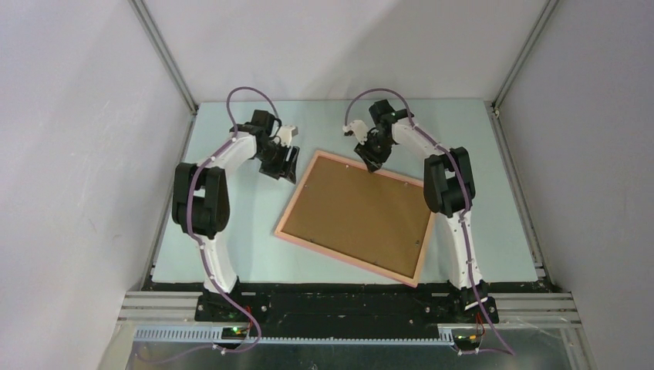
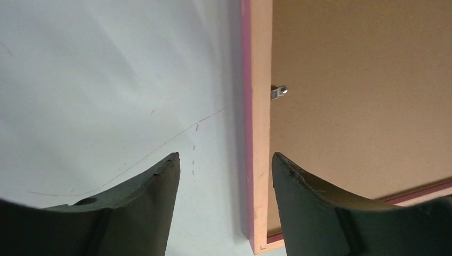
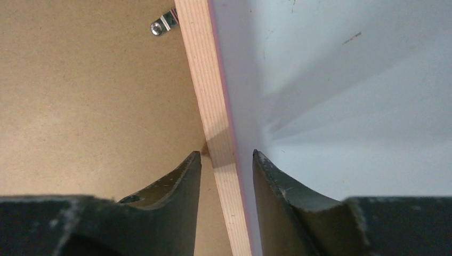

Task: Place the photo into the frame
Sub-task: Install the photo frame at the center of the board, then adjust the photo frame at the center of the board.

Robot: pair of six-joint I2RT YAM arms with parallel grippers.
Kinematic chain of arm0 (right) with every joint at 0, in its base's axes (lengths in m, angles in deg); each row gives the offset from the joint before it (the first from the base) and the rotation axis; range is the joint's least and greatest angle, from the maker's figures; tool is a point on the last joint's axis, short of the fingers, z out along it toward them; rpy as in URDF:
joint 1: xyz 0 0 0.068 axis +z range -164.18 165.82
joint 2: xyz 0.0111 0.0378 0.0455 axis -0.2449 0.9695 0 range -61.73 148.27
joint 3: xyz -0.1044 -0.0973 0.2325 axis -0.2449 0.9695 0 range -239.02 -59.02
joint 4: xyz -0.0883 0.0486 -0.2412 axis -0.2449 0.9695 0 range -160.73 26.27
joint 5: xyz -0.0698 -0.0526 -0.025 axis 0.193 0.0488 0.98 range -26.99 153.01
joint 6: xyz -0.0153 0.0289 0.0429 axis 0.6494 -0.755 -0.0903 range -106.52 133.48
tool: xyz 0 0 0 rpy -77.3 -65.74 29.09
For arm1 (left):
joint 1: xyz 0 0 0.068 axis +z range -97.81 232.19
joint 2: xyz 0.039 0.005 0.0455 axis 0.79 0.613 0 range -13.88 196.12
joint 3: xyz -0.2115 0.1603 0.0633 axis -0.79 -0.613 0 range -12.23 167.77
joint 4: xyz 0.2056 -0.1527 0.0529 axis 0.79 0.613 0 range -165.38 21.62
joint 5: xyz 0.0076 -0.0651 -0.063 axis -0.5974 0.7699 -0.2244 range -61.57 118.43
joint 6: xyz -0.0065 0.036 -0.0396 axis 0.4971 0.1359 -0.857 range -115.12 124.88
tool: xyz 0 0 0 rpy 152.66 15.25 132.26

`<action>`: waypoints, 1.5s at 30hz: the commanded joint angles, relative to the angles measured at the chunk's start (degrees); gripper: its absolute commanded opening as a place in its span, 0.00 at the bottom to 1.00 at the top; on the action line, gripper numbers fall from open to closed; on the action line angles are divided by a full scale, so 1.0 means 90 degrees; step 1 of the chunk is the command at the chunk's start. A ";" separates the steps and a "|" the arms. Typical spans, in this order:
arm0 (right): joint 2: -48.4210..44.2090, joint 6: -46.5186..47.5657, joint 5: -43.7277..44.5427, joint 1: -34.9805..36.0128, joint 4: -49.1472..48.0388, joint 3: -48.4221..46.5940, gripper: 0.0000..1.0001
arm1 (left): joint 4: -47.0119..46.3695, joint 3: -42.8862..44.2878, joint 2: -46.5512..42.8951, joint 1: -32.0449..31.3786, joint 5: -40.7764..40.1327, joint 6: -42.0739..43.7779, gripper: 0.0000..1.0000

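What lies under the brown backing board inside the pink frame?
Nothing under it shows. The backing board fills the frame edge to edge, with a small metal tab at its edge. Whether the photo lies beneath cannot be seen.

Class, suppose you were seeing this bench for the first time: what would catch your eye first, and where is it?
The salmon-pink frame lies askew in the middle of the table, back up, with the brown backing board filling it. At its far end, the right gripper straddles a rail with jaws open; the left gripper is open in the air just left of the frame.
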 commanded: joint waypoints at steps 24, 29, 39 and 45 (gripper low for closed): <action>-0.4906 -0.2647 -0.0163 -0.1559 -0.0285 0.4789 0.50 | -0.0365 -0.0023 0.0584 -0.0584 -0.0164 -0.0516 0.51; -0.5488 -0.2894 -0.0230 -0.1963 -0.0233 0.5556 0.49 | -0.0467 -0.0108 0.0609 -0.0657 -0.0346 -0.0547 0.41; -0.5088 -0.2970 -0.0115 -0.2890 -0.0455 0.6212 0.61 | -0.0684 -0.0424 0.0600 -0.0661 -0.0276 -0.0559 0.25; -0.4490 -0.3006 -0.0239 -0.3071 -0.0586 0.6177 0.60 | -0.0753 -0.0514 0.0606 -0.0653 -0.0109 -0.0597 0.23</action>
